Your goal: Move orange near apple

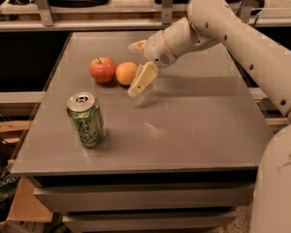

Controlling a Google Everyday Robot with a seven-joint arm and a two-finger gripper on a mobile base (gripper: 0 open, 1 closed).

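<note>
There is one orange (125, 74), one apple (102, 69) and one green drink can (86, 119) on the grey table (194, 130), and a single white arm (223, 28) reaches in from the right across the far half of it. The gripper (134, 69) hangs low over the table with its two fingers (142, 77) spread wide, holding nothing. The orange sits right at the mouth of those fingers, just to the gripper's left; whether the nearer finger brushes it I cannot tell. The apple is one step further left of the gripper, just beside the orange, with barely a gap between the two fruits, and its stem points up. The can stands upright well in front of the gripper and off to its left, near the table's front left corner, apart from both fruits. Nothing lies between orange and apple. Beyond the gripper a metal rail (87, 24) runs behind the table, and a cardboard box (9, 130) sits down on the floor at the left.
</note>
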